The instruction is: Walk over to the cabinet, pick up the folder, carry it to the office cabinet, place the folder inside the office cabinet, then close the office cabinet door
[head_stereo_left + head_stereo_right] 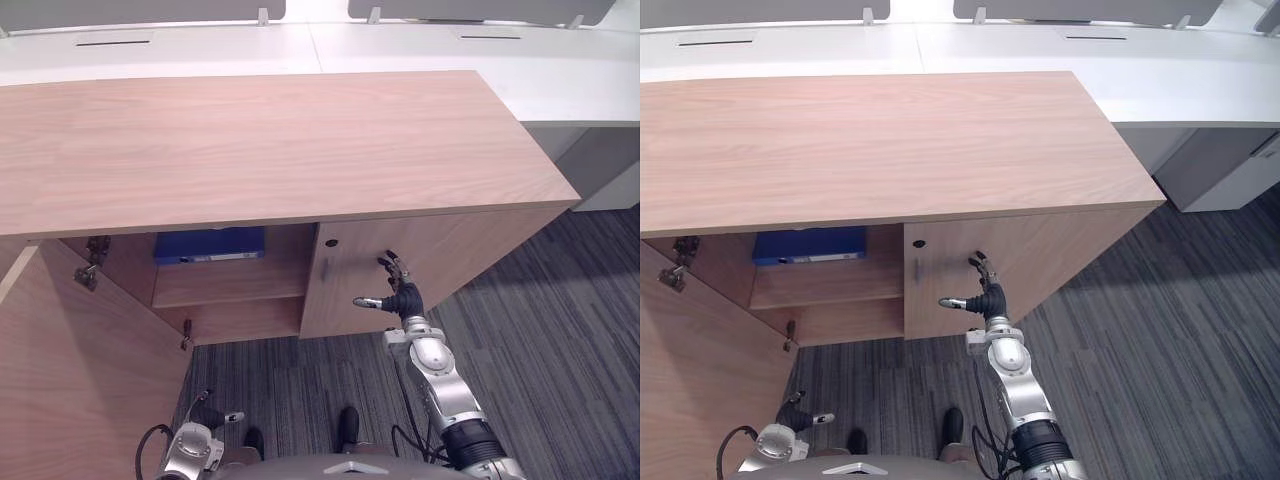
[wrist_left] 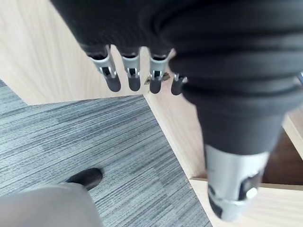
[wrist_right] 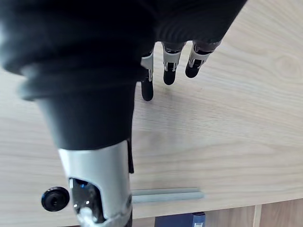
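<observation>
Cabinet (image 1: 260, 140): a long wooden unit with a bare top, standing on grey carpet (image 1: 540, 340) in front of white desks (image 1: 560, 70).
Left door (image 1: 80, 370): swung wide open, hinges showing at its upper edge.
Right door (image 1: 470, 245): shut flush, with a slim metal handle (image 3: 165, 194) and a dark keyhole (image 3: 55, 198) near its inner edge.
Folder (image 1: 210, 244): blue, on the upper shelf (image 1: 225, 282) of the open compartment, toward the shelf's left end and just under the cabinet top, well apart from both hands.
Right hand (image 1: 400, 293): raised before the shut door, beside the handle; fingers (image 3: 169, 71) straight and a little apart, thumb held out, holding nothing. Contact with the door cannot be told.
Left hand (image 1: 210, 414): low, near the open door's lower edge; fingers (image 2: 113, 80) straight in a row, empty.
</observation>
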Available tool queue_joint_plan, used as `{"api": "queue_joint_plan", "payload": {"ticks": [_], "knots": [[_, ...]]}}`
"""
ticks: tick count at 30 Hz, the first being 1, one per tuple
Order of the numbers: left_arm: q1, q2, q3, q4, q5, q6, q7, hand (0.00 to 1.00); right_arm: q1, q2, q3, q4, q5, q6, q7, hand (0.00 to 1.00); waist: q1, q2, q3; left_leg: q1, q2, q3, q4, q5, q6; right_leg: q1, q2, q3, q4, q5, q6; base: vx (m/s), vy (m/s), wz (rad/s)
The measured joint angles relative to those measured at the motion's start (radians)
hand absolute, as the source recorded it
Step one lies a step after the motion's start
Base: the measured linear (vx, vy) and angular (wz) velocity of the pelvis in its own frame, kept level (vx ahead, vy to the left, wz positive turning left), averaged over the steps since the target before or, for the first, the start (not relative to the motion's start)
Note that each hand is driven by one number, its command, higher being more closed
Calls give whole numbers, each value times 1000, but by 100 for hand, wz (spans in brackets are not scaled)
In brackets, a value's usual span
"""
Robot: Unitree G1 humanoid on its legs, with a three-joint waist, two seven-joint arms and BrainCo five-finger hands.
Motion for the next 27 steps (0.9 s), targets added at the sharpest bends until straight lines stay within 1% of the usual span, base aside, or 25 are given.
{"api": "queue_joint_plan", "payload": {"ticks": [2,4,7,12,16,19,23,25,27], "knots": [[0,0,0,-3,-1,0,2,0,-3,5,-16,21,0,0,-8,0,5,1,5,0,1,-2,-1,1,-1,0,1,-1,0,-1,-1,0,-9,5],[0,0,0,-6,-2,-1,4,0,-9,7,-36,68,-2,5,-10,0,6,10,12,0,0,-2,-1,1,-1,0,1,-1,0,-2,-2,0,0,0],[0,-1,-1,-6,-9,-1,10,0,1,11,-41,109,-40,11,-10,0,5,14,16,0,1,-3,-4,1,-1,0,2,-2,0,-4,-2,0,0,0],[2,-1,-2,-6,-10,-1,14,0,58,47,-94,148,-42,11,-10,0,3,12,17,22,1,-4,-35,13,1,7,2,-3,0,-8,-2,0,0,0],[8,-1,-2,-8,-10,-1,14,0,114,63,-105,223,-84,13,-10,0,-6,10,17,48,1,-3,-47,13,1,26,3,-3,0,-14,-2,0,0,0],[10,-1,-2,-8,-10,-1,14,0,142,73,-105,266,-113,16,-9,0,-6,8,16,64,2,2,-55,13,1,36,4,2,0,-17,-3,-7,-2,-5],[11,-1,-2,-8,-10,-1,14,0,165,93,-110,374,-133,32,-6,0,-9,3,13,74,2,8,-57,13,1,43,5,8,0,-17,-3,-24,-5,-5],[14,-1,-2,-8,-15,-1,14,0,170,93,-113,433,-158,36,3,0,-9,2,13,97,4,17,-64,13,1,57,7,17,0,-17,-3,-16,-2,-14],[21,-1,-1,-8,-35,-1,14,0,170,93,-117,484,-159,40,2,0,-9,1,12,124,5,40,-71,11,0,69,9,37,0,-17,-3,-43,3,-27]]}}
